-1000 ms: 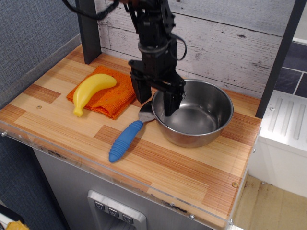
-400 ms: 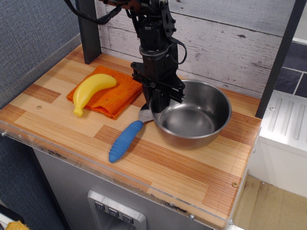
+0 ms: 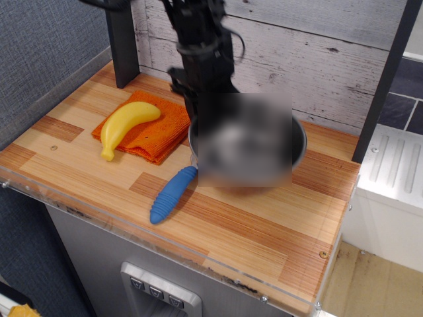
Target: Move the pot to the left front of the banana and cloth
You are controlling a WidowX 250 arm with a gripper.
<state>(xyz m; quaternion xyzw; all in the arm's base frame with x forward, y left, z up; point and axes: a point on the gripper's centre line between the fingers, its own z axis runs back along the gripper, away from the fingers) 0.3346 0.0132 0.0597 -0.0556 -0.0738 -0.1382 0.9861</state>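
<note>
The shiny steel pot (image 3: 248,142) is motion-blurred and appears lifted just off the wooden table, right of the cloth. My gripper (image 3: 201,122) comes down from above and is shut on the pot's left rim; its fingertips are lost in the blur. The yellow banana (image 3: 125,125) lies on the orange cloth (image 3: 162,132) at the back left of the table. The gripper is just right of the cloth's right edge.
A blue-handled spoon (image 3: 172,195) lies in front of the cloth, its bowl hidden under the pot. A black post (image 3: 122,39) stands at the back left and another (image 3: 383,86) at the right. The table's front edge (image 3: 165,244) has a clear plastic lip.
The gripper closed on the pot's left rim. It has since raised the pot and carried it slightly left; the pot is now blurred with motion.
</note>
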